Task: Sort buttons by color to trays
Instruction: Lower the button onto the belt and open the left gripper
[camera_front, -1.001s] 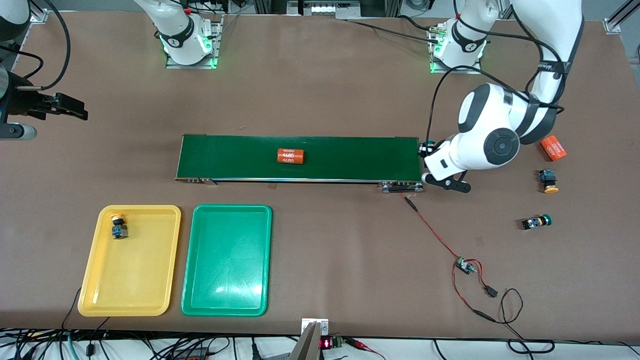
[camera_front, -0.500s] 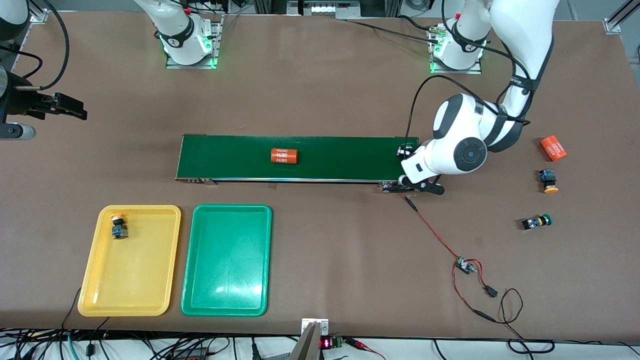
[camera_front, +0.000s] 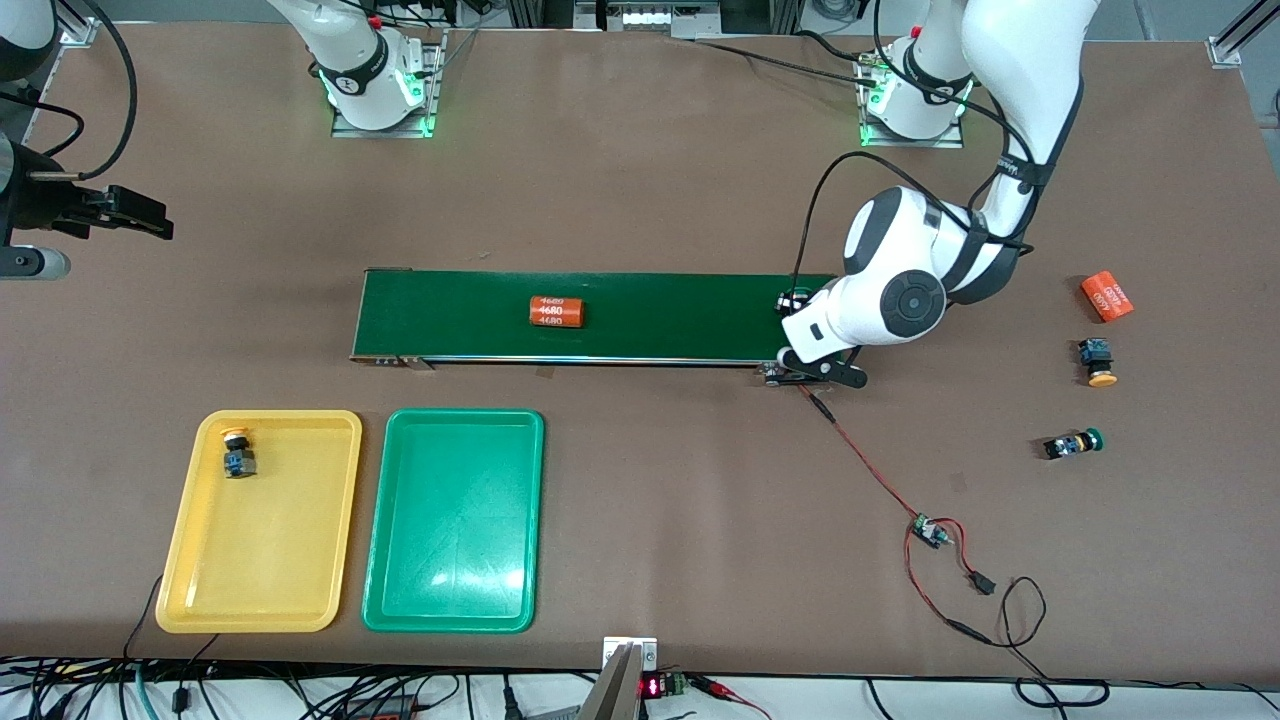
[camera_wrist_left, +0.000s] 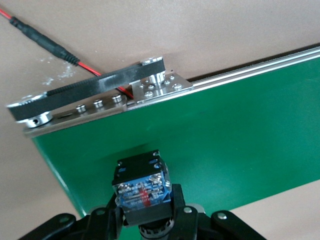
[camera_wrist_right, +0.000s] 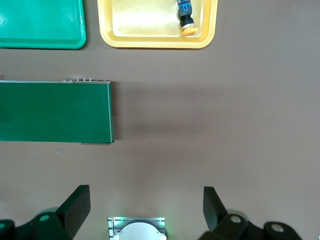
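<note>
Gripping button (camera_wrist_left: 141, 187) (terminals outward), left tool (camera_wrist_left: 145, 220).

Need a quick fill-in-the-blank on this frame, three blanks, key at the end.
1. The left claw holds a button over the ____ belt.
2. The green tray holds ____ buttons.
3. The yellow-capped button in the yellow tray lies on its ____.
The right claw waits, open.

Missing words: conveyor; no; side
</note>
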